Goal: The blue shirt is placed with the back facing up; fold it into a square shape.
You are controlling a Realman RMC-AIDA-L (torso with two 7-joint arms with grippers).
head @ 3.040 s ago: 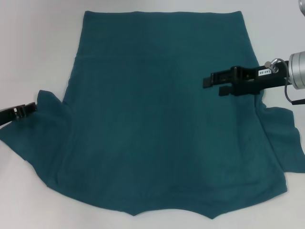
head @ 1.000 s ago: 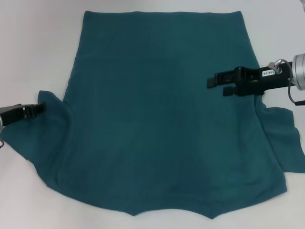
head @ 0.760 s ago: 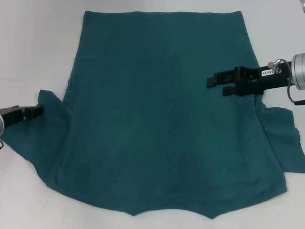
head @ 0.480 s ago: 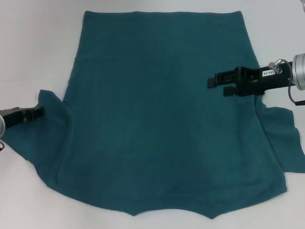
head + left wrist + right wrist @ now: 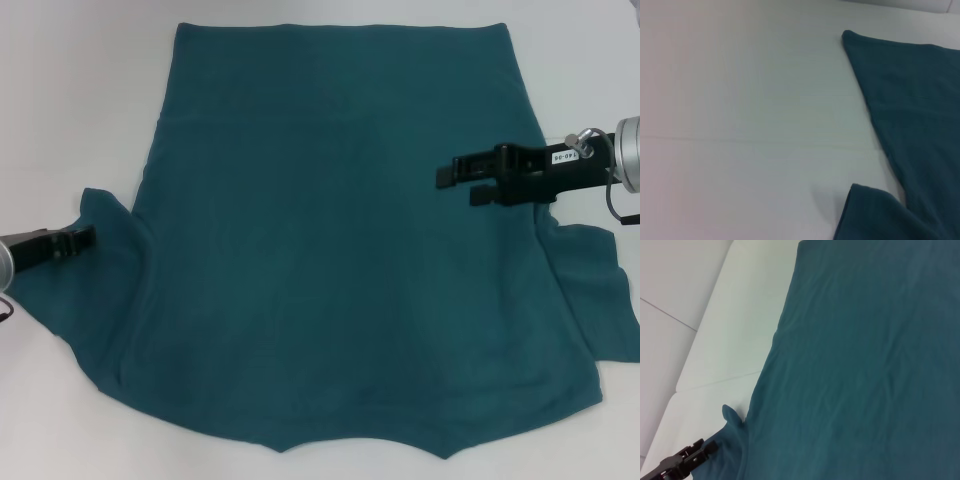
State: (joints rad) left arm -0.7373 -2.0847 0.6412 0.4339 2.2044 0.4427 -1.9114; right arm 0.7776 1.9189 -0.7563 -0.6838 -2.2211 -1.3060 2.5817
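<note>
From the head camera I saw the blue shirt (image 5: 350, 250) spread flat across the white table (image 5: 60, 100), its straight hem at the far edge and the collar end nearest the robot body, with both short sleeves fanned outward at the near corners. The fabric lay mostly smooth, with no fold made in it. The left gripper (image 5: 88, 237) sat low at the left side of the view, its dark tips over the upper edge of the left sleeve; I could not tell whether its fingers were apart or together, nor whether they touched the cloth. The right gripper (image 5: 455, 183) reached in from the right, above the shirt's body near its right side seam, just beyond the right sleeve. Its two black fingers stood slightly apart with nothing between them, and I judged it to be hovering rather than pinching fabric. My left wrist camera showed only bare table and the shirt's side edge with a sleeve corner. The right wrist camera looked across the shirt's back toward the left gripper at the far sleeve.
</note>
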